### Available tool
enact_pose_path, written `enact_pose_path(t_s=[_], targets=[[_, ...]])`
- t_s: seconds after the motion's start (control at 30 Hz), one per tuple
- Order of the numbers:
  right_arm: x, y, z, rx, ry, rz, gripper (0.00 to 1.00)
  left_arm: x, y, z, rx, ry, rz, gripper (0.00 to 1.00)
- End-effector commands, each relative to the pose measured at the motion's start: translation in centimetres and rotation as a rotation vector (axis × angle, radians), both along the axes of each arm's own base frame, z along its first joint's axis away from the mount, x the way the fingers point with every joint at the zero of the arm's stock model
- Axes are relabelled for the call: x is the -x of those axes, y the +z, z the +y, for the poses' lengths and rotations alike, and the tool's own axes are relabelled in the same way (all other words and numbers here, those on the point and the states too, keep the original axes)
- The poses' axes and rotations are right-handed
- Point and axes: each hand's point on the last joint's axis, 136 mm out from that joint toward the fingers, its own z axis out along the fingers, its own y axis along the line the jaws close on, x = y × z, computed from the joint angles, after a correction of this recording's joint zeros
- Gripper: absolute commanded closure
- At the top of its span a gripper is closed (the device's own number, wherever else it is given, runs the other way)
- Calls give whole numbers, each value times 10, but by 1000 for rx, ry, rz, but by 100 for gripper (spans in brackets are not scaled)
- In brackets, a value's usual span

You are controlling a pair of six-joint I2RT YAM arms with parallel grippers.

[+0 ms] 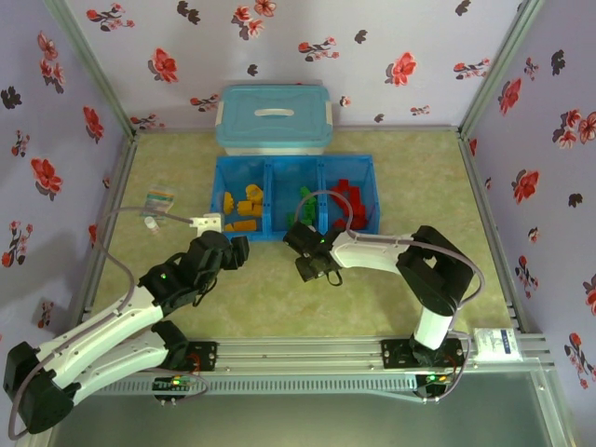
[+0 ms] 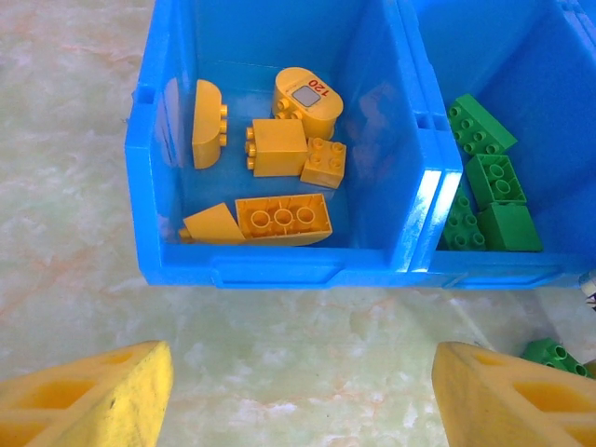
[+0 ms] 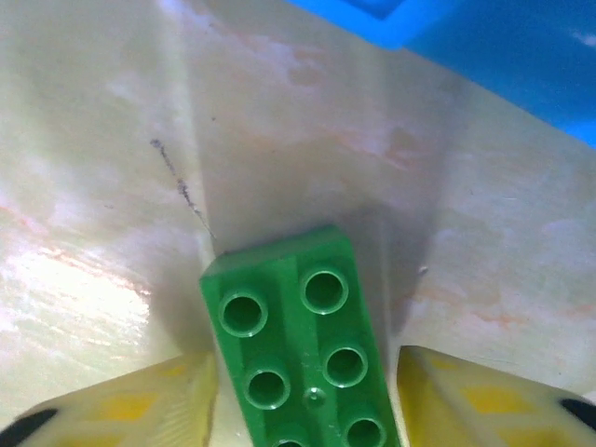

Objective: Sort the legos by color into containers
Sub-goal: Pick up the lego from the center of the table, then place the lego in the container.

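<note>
Left jaws: wide apart, empty, over the table [image 2: 279, 345] just before the tray's [image 2: 270, 270] yellow-filled compartment.
Right jaws: closing on one green lego [image 3: 293, 335], near the tray's front wall.
Compartments: yellow legos [image 2: 279, 219] left, green legos [image 2: 489, 177] middle, red legos [image 1: 349, 200] right.
Lidded box [image 1: 275, 116]: just behind the tray, lid on.

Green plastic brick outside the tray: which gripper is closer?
Right. The green plastic brick lies between the fingers of the right gripper; the left gripper is off to its left.
</note>
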Motion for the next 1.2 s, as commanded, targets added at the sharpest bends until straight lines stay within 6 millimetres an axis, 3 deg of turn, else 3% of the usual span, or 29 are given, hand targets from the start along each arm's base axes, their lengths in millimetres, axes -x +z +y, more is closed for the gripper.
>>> enact_pose_path(t_s=[0.0,0.17,0.4,0.53,0.63,0.93,1.17], targets=[[2,6,-3,8,-9,16,58,-1,0,4,3,20,-9,27],[-2,37,5,-37,2,-22,69,-2,-2,5,-7,22,-6,27],[-22,103,22,-148,18,-159,70,6,-21,9,-31,24,56,27],[-46,135,31,-183,14,-220,70,13,-42,9,-15,21,107,27],[-68,147,39,-186,4,-242,70,19,-56,7,12,17,151,28],[-138,137,38,-123,-96,-227,67,31,-70,6,36,8,182,28],[-162,122,37,-84,-137,-201,63,36,-72,1,42,-7,191,28]])
